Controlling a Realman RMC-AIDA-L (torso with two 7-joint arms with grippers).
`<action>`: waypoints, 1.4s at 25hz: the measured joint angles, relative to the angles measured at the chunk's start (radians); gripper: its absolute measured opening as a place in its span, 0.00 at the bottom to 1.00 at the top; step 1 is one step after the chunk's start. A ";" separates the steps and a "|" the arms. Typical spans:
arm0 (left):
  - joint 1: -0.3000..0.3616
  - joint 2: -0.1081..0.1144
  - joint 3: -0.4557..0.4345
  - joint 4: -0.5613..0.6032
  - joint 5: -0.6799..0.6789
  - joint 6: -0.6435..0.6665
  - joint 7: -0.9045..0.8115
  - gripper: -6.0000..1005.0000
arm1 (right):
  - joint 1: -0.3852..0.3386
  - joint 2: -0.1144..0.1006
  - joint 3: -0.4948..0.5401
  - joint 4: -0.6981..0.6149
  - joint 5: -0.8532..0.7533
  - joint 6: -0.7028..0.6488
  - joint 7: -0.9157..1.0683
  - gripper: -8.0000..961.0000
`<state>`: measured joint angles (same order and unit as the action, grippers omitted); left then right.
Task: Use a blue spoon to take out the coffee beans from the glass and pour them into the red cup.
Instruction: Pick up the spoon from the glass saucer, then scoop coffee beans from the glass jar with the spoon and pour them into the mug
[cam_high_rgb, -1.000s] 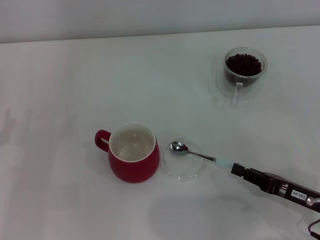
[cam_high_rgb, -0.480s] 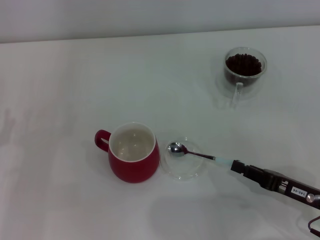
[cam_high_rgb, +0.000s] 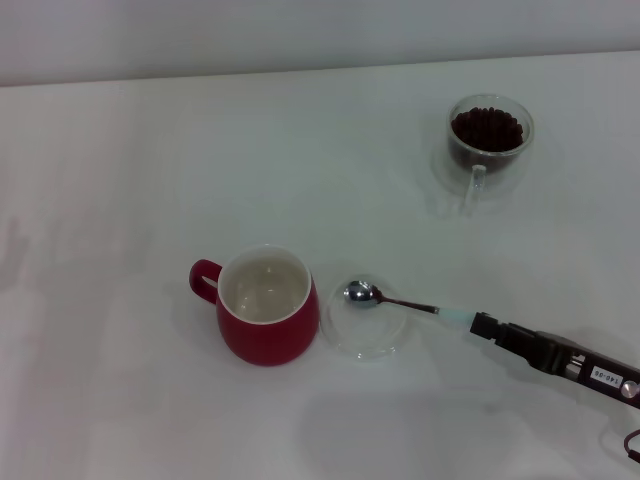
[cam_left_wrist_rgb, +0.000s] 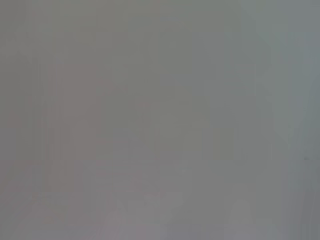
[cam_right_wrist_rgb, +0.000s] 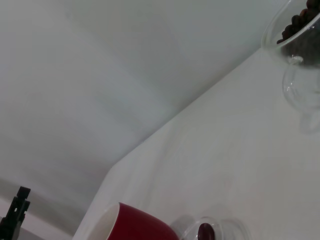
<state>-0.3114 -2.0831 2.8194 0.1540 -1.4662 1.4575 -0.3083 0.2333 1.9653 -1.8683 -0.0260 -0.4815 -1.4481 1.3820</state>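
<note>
The red cup (cam_high_rgb: 267, 320) stands at the front middle of the table, white inside showing, handle to the left; it also shows in the right wrist view (cam_right_wrist_rgb: 142, 226). Right of it, the blue spoon (cam_high_rgb: 400, 303) has its metal bowl over a flat clear saucer (cam_high_rgb: 368, 339). My right gripper (cam_high_rgb: 481, 326) is shut on the end of the pale blue handle, reaching in low from the front right. The glass (cam_high_rgb: 489, 150) stands at the far right, its clear handle toward me, holding the coffee beans (cam_high_rgb: 487, 127). The glass (cam_right_wrist_rgb: 300, 75) and beans (cam_right_wrist_rgb: 300, 25) also show in the right wrist view.
The white table (cam_high_rgb: 150, 180) spreads bare to the left and between the cup and the glass. The left wrist view shows only a plain grey surface. The table's far edge meets a pale wall.
My right gripper has drawn back a little to the right, and the spoon has shifted right with it, its bowl moving slightly away from the red cup.
</note>
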 joint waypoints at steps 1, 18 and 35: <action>0.000 0.000 0.000 0.000 0.000 0.000 0.000 0.89 | 0.000 0.000 0.000 0.000 0.000 0.000 0.000 0.16; 0.000 0.000 0.000 -0.001 -0.005 0.001 0.000 0.89 | 0.002 -0.026 0.014 -0.007 0.001 -0.022 0.000 0.16; -0.002 0.000 -0.001 -0.002 -0.005 0.001 0.000 0.89 | 0.012 -0.061 0.065 -0.012 0.002 -0.091 0.000 0.16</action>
<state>-0.3130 -2.0831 2.8187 0.1518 -1.4711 1.4588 -0.3083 0.2450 1.9041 -1.8032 -0.0376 -0.4791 -1.5387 1.3820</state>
